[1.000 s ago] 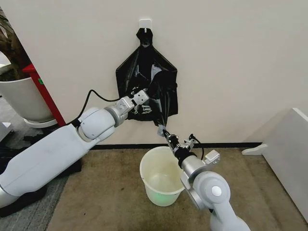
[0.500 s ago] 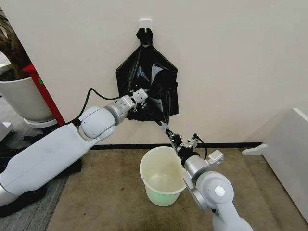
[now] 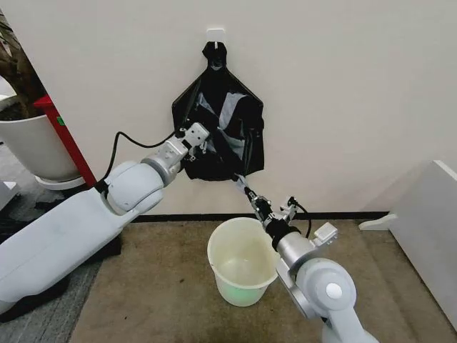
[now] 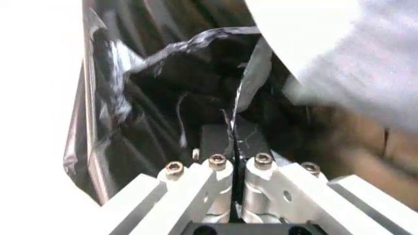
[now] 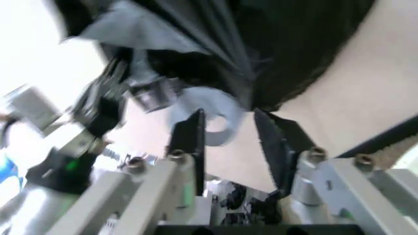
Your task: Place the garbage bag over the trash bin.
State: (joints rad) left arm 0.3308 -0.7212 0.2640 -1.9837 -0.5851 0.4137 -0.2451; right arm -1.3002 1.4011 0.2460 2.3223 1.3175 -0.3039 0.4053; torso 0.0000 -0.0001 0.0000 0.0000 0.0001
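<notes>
I am pinching the garbage bag [image 3: 227, 118] in the closed left gripper [image 3: 202, 141]. The right gripper [image 5: 228, 132] is gaping just below the bag, gripping nothing. If I tug hard, thin film may tear before reaching the trash bin [image 3: 239, 264].

A bundle of bags [image 3: 218, 121] hung from a hook [image 3: 215, 33] on the far wall, above and behind the trash bin [image 3: 241, 263], which stood on the floor near the robot. The left gripper [image 3: 198, 137] sat at the bundle's left side, the right gripper [image 3: 251, 196] just below its lower right corner, above the bin's far rim. A plant pot [image 3: 32, 143] stood far left.
</notes>
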